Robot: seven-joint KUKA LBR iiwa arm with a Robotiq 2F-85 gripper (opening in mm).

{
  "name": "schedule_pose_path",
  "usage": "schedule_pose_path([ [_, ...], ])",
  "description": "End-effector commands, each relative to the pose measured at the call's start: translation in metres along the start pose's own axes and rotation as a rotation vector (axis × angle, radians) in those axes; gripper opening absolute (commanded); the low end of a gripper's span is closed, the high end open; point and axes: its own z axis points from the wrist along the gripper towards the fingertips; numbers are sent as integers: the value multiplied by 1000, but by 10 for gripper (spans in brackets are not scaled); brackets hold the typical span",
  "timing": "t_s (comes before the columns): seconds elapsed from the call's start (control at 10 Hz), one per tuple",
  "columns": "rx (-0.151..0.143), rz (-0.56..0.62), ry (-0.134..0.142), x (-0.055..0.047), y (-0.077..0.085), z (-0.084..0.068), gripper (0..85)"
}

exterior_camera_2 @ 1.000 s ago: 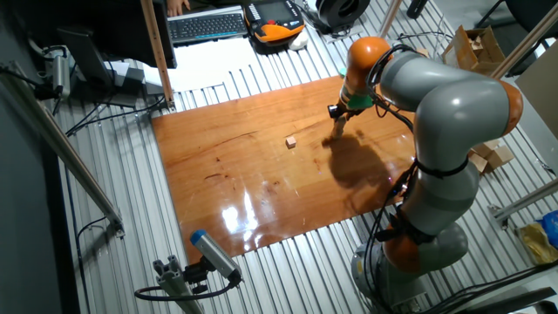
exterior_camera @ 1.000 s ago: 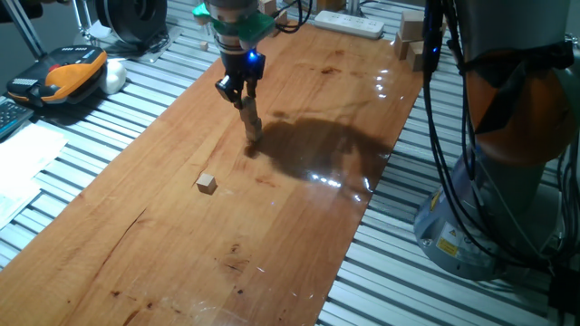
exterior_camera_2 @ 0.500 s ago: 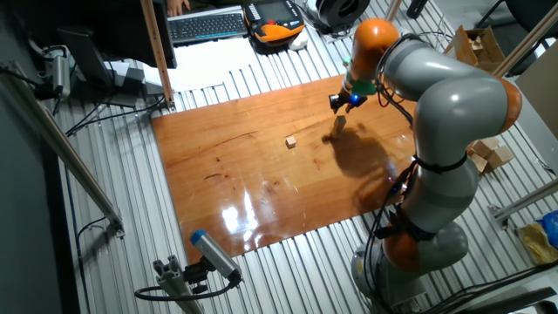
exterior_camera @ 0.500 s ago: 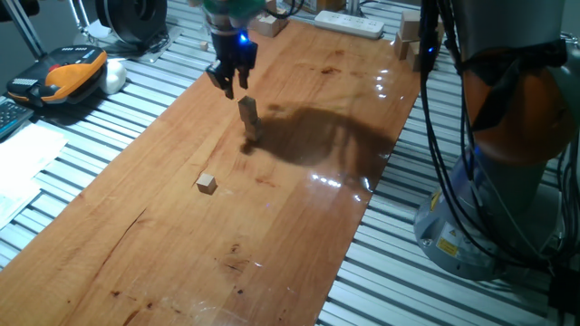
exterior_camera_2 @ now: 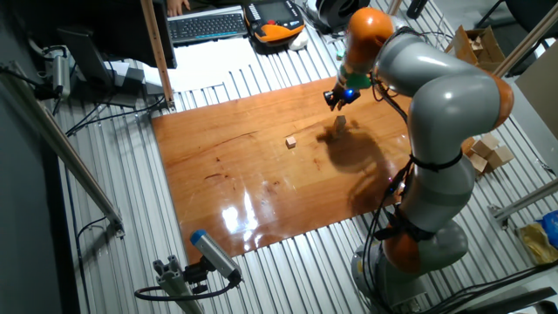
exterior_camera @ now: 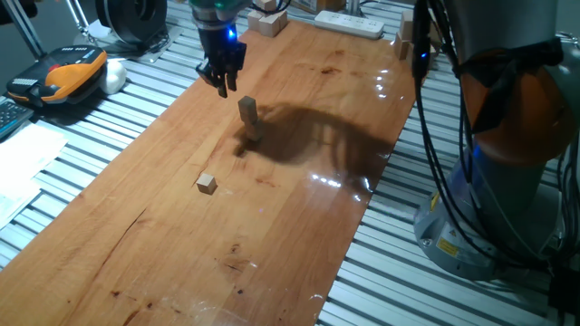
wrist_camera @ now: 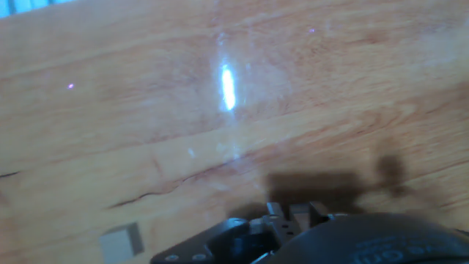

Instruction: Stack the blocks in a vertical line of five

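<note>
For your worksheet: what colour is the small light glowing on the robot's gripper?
Blue. The light sits just above the gripper and shows best in the fixed view from the table's end.

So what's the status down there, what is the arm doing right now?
Gripper up off the stack, nothing visibly in its fingers. Loose block alone on the board. Nothing blocking between them.

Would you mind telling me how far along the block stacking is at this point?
Mostly done, it seems: a narrow stack of blocks stands upright on the wooden board, though the exact count is hard to read. Nothing is in hand; the gripper hangs above and beside the stack, apparently empty. One loose block lies apart on the board, so what looks left is picking it up and setting it on top.
</note>
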Motion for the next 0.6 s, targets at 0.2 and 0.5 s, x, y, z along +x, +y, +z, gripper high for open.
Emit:
schedule_pose_path([
  [0.2, 27, 39, 15, -7, 1, -1, 0],
  [0.5, -50, 147, -6, -6, -6, -2, 0],
])
